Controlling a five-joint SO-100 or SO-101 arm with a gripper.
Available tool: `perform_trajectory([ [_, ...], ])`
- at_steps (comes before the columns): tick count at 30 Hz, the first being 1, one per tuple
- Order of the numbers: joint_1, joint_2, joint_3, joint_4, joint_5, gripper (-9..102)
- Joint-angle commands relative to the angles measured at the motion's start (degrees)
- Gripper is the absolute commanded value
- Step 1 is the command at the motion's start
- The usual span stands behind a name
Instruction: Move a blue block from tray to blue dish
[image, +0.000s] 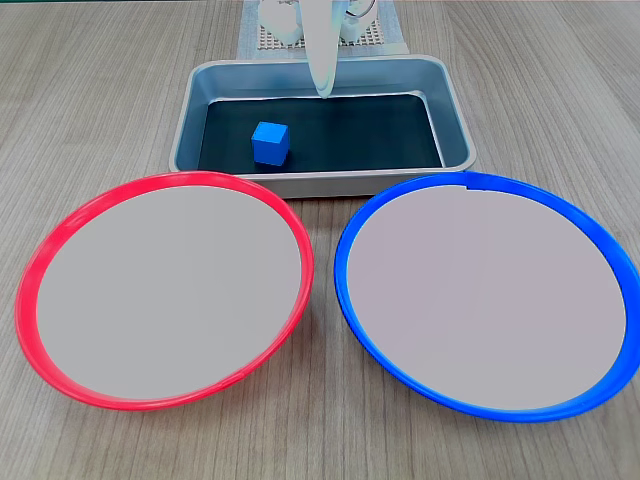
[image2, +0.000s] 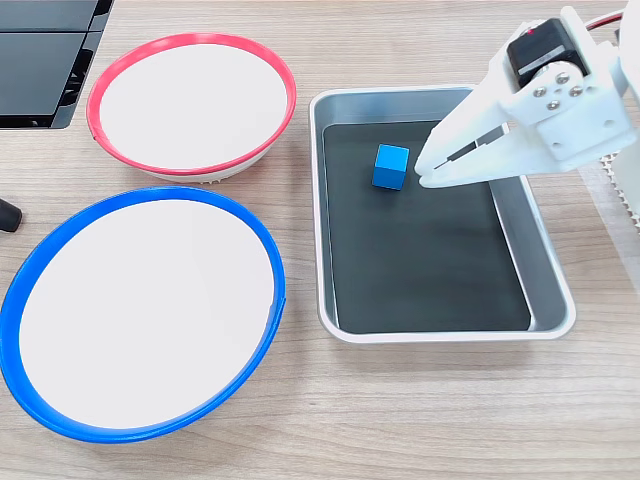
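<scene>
Hovering at the blue block's (image2: 391, 166) 3 o'clock in a fixed view, the claw (image2: 424, 174) is pretty much pressed together, nothing gripped, over the tray (image2: 545, 265).

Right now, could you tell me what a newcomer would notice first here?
Two big plates dominate: the blue dish and a red-rimmed plate, side by side on the wooden table. Behind them in that fixed view, the blue block sits in the tray, the white gripper poised close beside it.

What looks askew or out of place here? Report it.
Nothing stands out. The blue block sits flat in the tray, both dishes are empty and upright, and the gripper hangs above the tray beside the block.
</scene>
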Motion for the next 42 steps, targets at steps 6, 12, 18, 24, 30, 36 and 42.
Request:
perform_trajectory([
  [6,-0.3,1.4,0.1,0.1,-0.4,0],
  [12,-0.3,1.4,0.1,0.1,-0.4,0],
  [18,-0.3,1.4,0.1,0.1,-0.4,0],
  [24,-0.3,1.4,0.1,0.1,-0.4,0],
  [30,-0.3,1.4,0.1,0.1,-0.4,0],
  [36,-2.5,1.4,0.1,-0.1,-4.7,0],
  [42,-0.1,0.7,-2.9,-5.4,-45.0,0],
])
